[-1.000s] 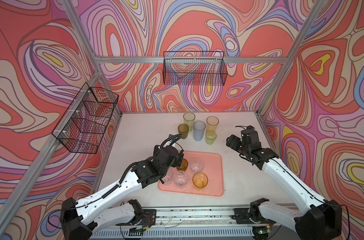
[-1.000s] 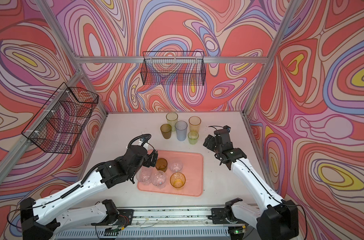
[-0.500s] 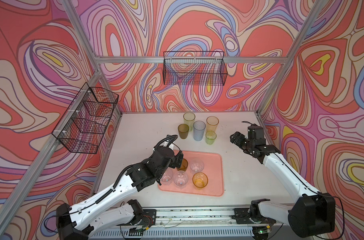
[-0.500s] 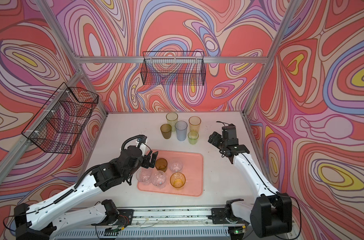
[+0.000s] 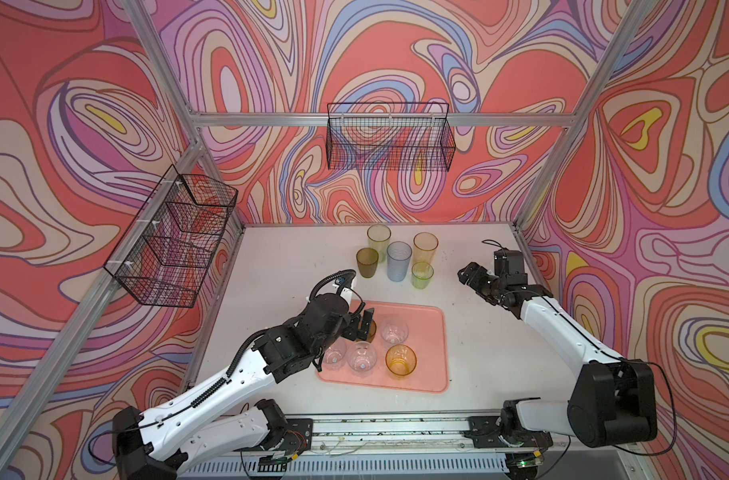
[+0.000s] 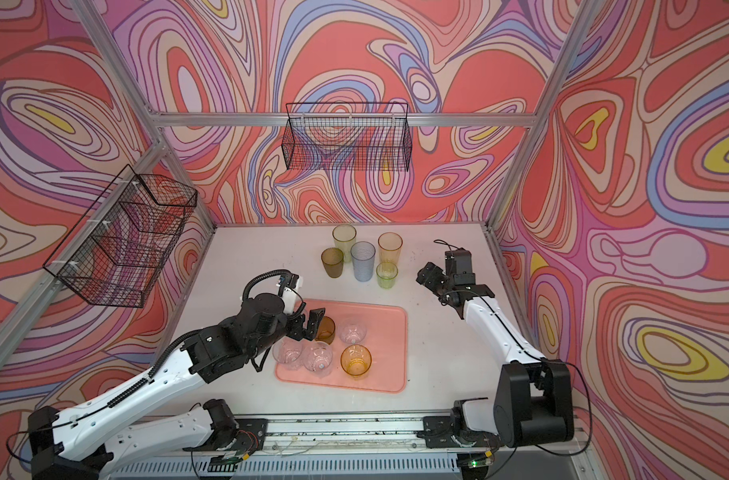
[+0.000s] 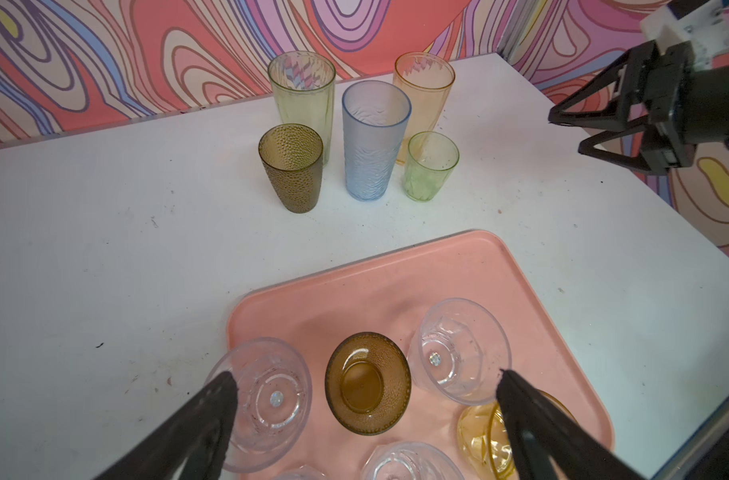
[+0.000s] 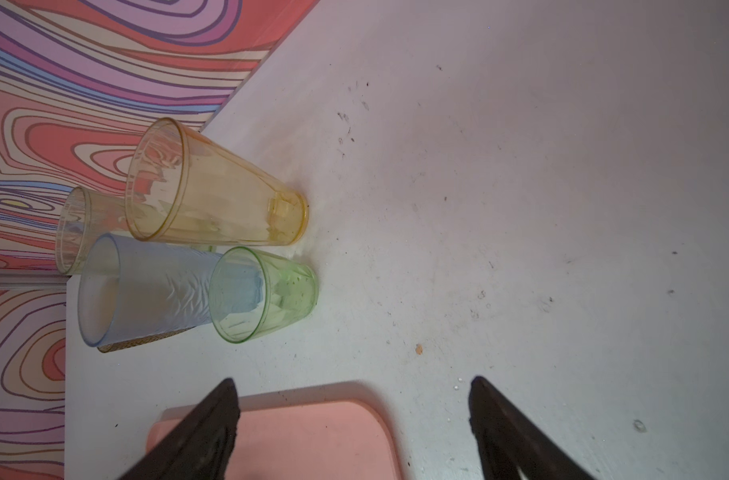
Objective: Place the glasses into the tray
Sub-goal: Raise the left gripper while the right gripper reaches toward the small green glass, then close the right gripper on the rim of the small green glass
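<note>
The salmon-pink tray [image 5: 429, 353] lies at the front middle of the table in both top views. On it stand clear faceted glasses [image 5: 394, 330], an amber one [image 5: 401, 360] and a short brown one [image 7: 367, 382]. My left gripper [image 7: 366, 377] hovers open over the brown glass and holds nothing. Behind the tray stand a tall yellow glass [image 5: 379, 241], a blue-grey one [image 5: 398, 259], an orange one [image 5: 425, 249], a dimpled brown one [image 5: 367, 262] and a short green one [image 5: 422, 275]. My right gripper [image 5: 464, 276] is open and empty, right of the green glass [image 8: 267, 291].
A black wire basket [image 5: 389, 141] hangs on the back wall and another [image 5: 175, 237] on the left wall. Aluminium frame posts stand at the table's back corners. Bare white table [image 5: 292, 257] lies left of the group of glasses and right of the tray.
My right wrist has come down a little, and its fingers still point left at the standing glasses. My left arm has drawn back slightly over the tray. No glass has moved.
</note>
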